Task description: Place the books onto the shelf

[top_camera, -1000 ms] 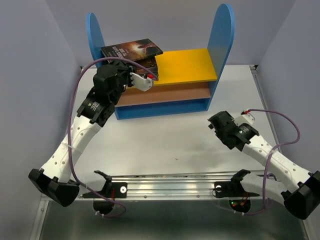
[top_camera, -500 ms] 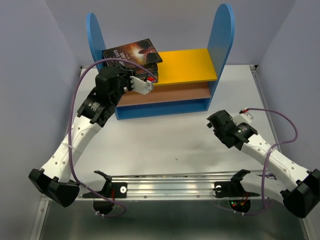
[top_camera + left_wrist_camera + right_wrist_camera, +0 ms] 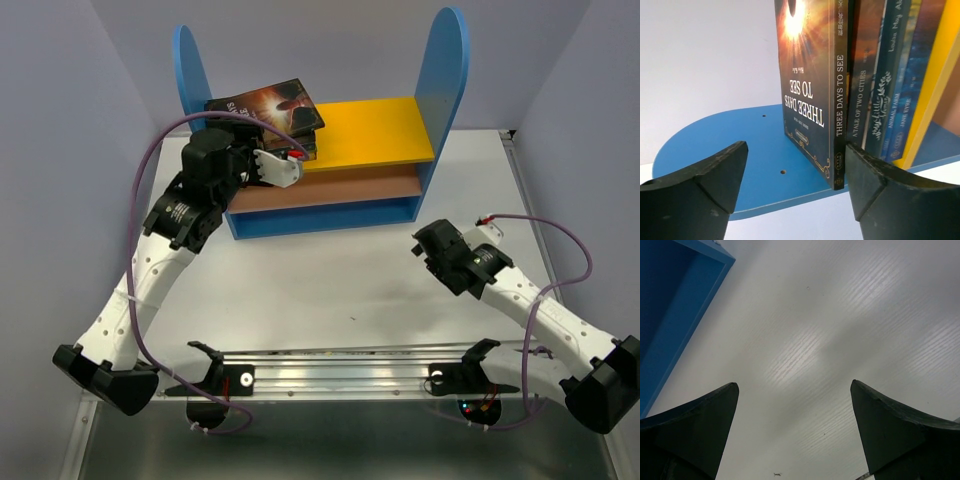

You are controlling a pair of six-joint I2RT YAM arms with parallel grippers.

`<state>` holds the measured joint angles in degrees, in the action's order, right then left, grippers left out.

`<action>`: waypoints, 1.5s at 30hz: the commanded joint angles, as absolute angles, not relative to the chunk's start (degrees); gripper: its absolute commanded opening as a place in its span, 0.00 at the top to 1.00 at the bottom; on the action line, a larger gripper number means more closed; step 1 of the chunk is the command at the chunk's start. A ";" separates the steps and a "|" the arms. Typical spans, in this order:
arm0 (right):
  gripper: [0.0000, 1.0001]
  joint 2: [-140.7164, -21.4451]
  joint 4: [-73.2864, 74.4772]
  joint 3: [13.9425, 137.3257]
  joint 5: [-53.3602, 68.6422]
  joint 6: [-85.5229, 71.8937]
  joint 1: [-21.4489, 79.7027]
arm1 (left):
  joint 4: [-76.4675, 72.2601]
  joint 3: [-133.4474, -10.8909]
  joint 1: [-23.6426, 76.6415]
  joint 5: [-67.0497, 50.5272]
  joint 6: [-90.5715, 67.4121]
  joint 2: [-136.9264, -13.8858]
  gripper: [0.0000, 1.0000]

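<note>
Five books point(image 3: 860, 95) lie stacked flat at the left end of the one shelf point(image 3: 445, 70). The left gripper point(image 3: 796, 146) is spread at the stack's edge, pinching nothing. The right gripper point(image 3: 795, 385) is spread over the counter point(image 3: 330, 270).

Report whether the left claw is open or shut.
Open: the left claw spreads wide around the Three Days to See book, a clear gap on one side.

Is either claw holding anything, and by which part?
Nothing. The left gripper is open around the top book; the right gripper is open too.
</note>
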<state>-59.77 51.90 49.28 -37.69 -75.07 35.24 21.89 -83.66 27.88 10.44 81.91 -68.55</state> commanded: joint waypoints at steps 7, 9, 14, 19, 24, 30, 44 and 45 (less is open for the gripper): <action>0.00 -60.29 49.22 52.47 -36.65 -72.60 35.07 | 25.49 -86.92 27.60 7.74 78.93 -65.92 0.01; 0.00 -60.38 48.96 52.65 -36.48 -72.25 35.07 | 25.84 -86.92 27.60 7.30 78.75 -65.74 0.01; 0.00 -60.82 43.10 53.35 -30.43 -63.40 35.07 | 28.37 -89.20 27.60 2.58 76.47 -65.13 0.01; 0.00 -63.28 35.70 55.37 -18.65 -49.24 35.07 | 31.81 -97.28 27.69 -11.66 69.18 -64.25 0.01; 0.00 -63.37 31.29 58.18 -12.74 -41.93 37.08 | 23.93 -102.13 28.04 -22.23 53.04 -63.90 0.01; 0.00 -64.33 27.95 65.46 -12.56 -32.01 42.61 | 4.76 -101.87 28.65 -22.96 17.42 -65.65 0.01; 0.00 -81.97 24.08 90.77 -29.42 -17.84 43.95 | 1.22 -75.33 30.58 -9.85 -24.07 -55.99 0.01; 0.00 -83.57 24.08 94.62 -31.36 -17.58 43.95 | 1.32 -74.28 30.85 -9.67 -24.60 -55.81 0.01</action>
<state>-78.00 26.81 86.21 -22.83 -22.37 43.81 3.05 -77.58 29.54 -11.97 -15.09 -59.00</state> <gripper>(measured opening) 0.997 0.989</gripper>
